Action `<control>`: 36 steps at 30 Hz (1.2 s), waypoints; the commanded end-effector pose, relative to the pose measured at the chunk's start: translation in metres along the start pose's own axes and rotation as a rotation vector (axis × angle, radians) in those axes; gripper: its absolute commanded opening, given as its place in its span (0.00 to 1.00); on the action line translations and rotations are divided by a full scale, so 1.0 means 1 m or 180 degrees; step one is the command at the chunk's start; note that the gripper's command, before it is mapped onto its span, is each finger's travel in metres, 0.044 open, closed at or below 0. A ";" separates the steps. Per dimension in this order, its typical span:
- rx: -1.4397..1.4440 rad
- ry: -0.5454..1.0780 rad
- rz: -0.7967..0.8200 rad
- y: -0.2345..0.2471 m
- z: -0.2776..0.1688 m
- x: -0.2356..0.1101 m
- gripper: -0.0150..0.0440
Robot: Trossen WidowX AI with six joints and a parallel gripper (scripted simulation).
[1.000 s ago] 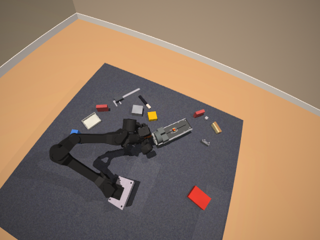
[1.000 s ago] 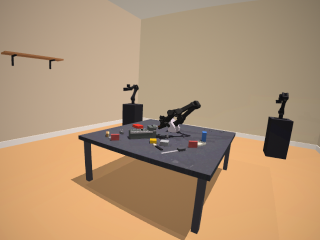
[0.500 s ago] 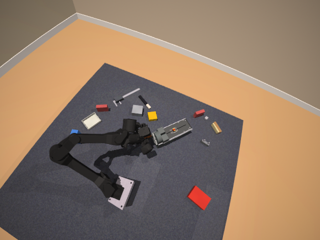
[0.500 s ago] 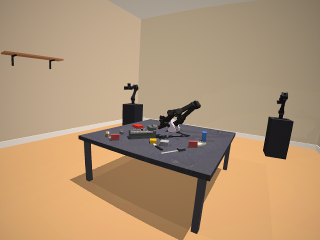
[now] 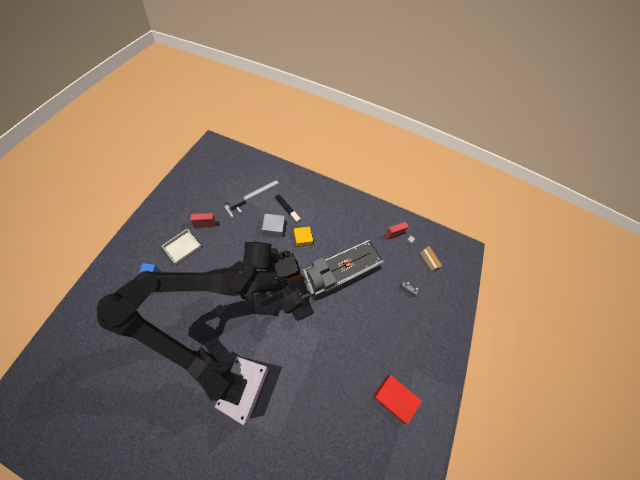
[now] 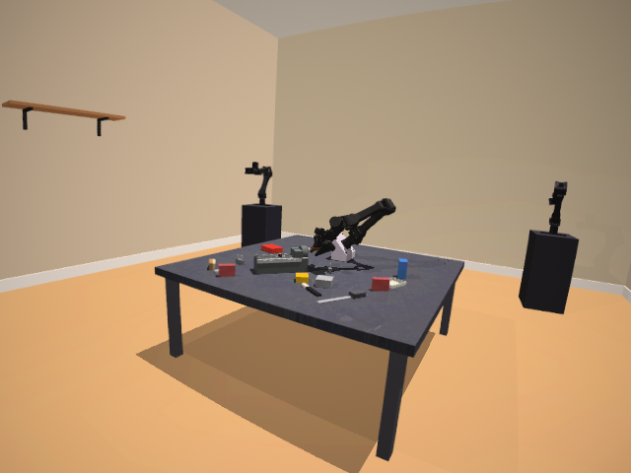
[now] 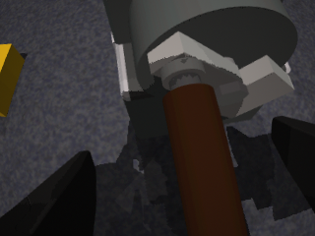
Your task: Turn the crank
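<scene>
Top view: the machine [image 5: 345, 267] lies near the middle of the table [image 5: 423, 330], long axis pointing away from my arm. My gripper [image 5: 295, 290] sits at its near end, where the grey crank housing [image 5: 321, 276] stands. On the slide, the red pointer [image 5: 345, 264] shows as a small red spot between two pale marks; at this size I cannot tell whether it is exactly level with them. A yellow block [image 5: 303, 236] lies just beside the machine.

Exterior view: the machine [image 6: 280, 263] rests flat on the table [image 6: 356, 320], with my gripper [image 6: 319, 247] low at its crank end. Finger spacing is too small to read here.

Wrist view: my gripper [image 7: 186, 145] is released. The left finger [image 7: 55, 216] and the right finger [image 7: 298, 147] stand wide, both apart from the brown handle [image 7: 205, 184], which runs down between them from the pale crank arm [image 7: 217, 66] on the round housing [image 7: 211, 16].

Handling, as I judge it: the handle is a rigid, smooth cylinder; it will not deform, yet it may slip under a light grip. Take hold at mid-length, pads on opposite sides. The machine body looks heavy enough to stay put while cranking. With the handle free, the release step appears done
</scene>
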State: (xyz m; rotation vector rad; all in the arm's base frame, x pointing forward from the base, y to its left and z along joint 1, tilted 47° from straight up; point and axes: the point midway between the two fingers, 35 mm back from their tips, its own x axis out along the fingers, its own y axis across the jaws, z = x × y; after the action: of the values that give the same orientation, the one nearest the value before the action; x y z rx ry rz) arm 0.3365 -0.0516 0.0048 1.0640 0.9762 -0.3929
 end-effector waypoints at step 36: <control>-0.0515 0.0111 0.0400 -0.010 0.121 -0.038 1.00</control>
State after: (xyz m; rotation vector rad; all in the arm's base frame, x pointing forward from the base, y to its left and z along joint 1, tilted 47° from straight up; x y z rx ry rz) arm 0.3564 -0.1553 0.0531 1.0091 0.9740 -0.2501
